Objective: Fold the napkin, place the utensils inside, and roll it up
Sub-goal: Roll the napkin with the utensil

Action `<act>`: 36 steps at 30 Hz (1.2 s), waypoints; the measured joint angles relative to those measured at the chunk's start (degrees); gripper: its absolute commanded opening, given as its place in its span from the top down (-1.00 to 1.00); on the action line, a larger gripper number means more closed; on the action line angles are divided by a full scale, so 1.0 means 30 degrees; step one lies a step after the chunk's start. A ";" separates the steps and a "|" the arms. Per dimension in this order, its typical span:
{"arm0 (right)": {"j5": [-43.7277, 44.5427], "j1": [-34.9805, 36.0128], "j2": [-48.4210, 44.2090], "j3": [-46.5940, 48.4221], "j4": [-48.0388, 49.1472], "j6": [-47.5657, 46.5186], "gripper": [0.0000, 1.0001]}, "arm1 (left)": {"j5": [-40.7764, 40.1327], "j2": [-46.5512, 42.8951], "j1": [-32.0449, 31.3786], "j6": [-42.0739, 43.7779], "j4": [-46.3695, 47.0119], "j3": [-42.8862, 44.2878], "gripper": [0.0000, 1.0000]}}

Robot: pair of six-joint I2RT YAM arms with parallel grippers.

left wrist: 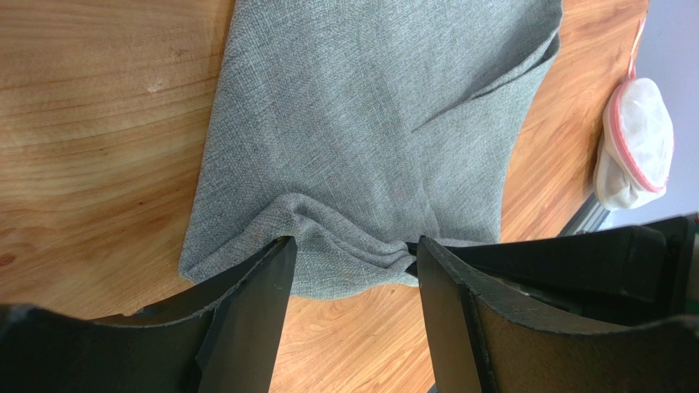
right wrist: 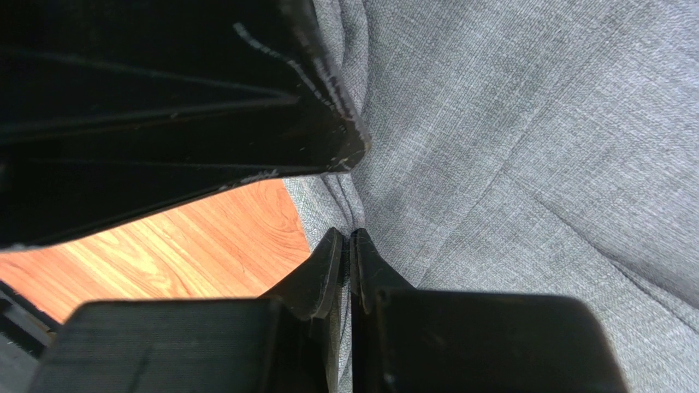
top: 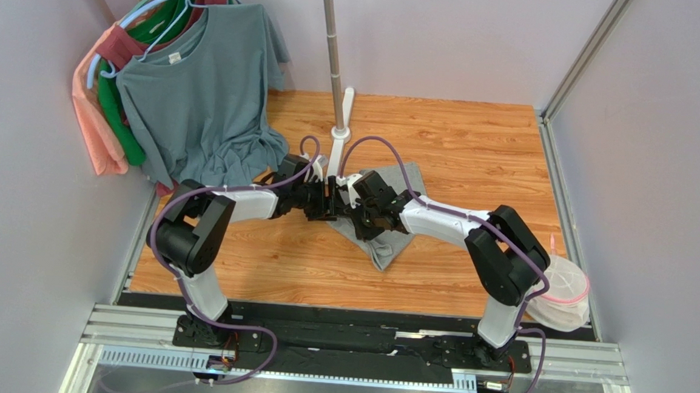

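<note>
Napkin (left wrist: 369, 106): a plain grey cloth lying on the wooden desk (top: 476, 140), about the middle of it, just in front of the white foot of a metal pole (top: 336, 68). From above, much of it is hidden under the two arms, which meet over its left edge; a grey corner shows toward the near side, below the right arm. In the left wrist view it lies mostly flat as a long band, with a diagonal crease and a folded-over lip at its far end, and the near edge is bunched up into a small ridge.

The left arm's fingers (top: 319, 203) stand well apart, one on each side of that bunched ridge, touching or nearly touching the cloth but holding nothing. The right arm's fingers (right wrist: 349, 258) are pressed together with only a hairline gap, and a pleat of the napkin runs straight into their tips, so they have the cloth's edge pinched. A black finger of the other arm sits just beside them.

At the back left a blue-grey T-shirt (top: 210, 88) hangs on a hanger with green, red and pink clothes behind it; a small white label at its collar is too small to read. A white mesh pouch (left wrist: 636, 139) with pink trim lies at the desk's right edge.
</note>
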 measured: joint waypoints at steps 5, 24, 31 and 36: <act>-0.1603 -0.0641 0.0393 0.0197 0.0401 0.0189 1.00 | -0.0729 -0.0576 0.0058 0.0248 -0.0386 -0.0095 -0.47; -0.7002 -0.2295 0.1705 0.0597 0.0634 0.0743 1.00 | -0.4867 -0.4954 0.0816 0.3453 -0.1596 -0.3752 -0.51; -0.7679 -0.2317 0.1843 0.0597 0.0532 0.0750 1.00 | -0.5297 -0.4007 0.1137 0.4167 -0.1239 -0.3024 -0.43; -0.7905 -0.2404 0.1923 0.0634 0.0495 0.0699 1.00 | -0.4612 -0.3031 0.1377 0.4335 -0.0481 -0.2426 -0.37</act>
